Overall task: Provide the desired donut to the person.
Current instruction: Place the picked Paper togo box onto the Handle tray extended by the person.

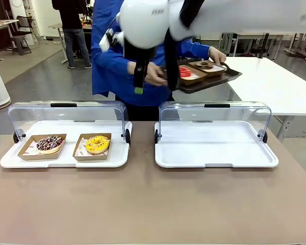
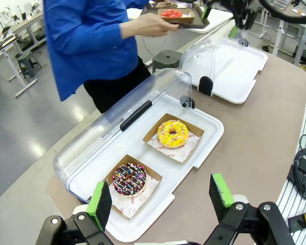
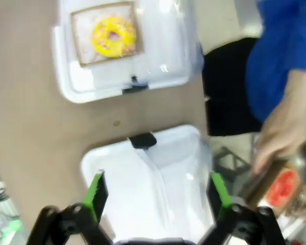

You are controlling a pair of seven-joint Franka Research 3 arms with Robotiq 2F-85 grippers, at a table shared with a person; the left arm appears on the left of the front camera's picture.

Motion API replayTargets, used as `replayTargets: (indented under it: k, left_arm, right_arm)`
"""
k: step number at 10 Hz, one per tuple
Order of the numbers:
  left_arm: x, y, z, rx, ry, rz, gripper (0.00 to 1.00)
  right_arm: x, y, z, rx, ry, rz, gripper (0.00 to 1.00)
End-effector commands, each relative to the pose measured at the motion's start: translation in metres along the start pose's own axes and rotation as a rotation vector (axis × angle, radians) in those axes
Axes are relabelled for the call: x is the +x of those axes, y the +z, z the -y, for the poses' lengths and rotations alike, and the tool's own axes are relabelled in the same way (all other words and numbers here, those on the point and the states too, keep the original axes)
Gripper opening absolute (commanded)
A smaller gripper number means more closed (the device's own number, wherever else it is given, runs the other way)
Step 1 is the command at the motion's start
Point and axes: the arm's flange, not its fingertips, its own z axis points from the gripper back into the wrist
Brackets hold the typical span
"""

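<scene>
Right gripper (image 3: pixel 155 196) (jaws wide, empty) hangs near the person (image 1: pixel 109 61) — red donut (image 1: pixel 185 71) on their tray (image 1: pixel 214 81).

Brown table (image 1: pixel 143 204), two open-lidded white display trays (image 1: pixel 66 153) (image 1: pixel 217 148) side by side.

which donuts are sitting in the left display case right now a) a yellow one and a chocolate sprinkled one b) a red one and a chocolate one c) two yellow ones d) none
a: the left display case holds a yellow donut and a chocolate sprinkled donut, each in its own cardboard tray, while the red donut sits on the dark tray the person carries.
</scene>
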Motion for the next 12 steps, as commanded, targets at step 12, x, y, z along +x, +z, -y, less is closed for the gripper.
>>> replayTargets:
  k: [12]
  left_arm:
    - [0.000,0.000,0.000,-0.008,0.005,0.007,1.00]
  right_arm:
    - [-0.340,0.069,-0.042,-0.073,-0.562,0.454,1.00]
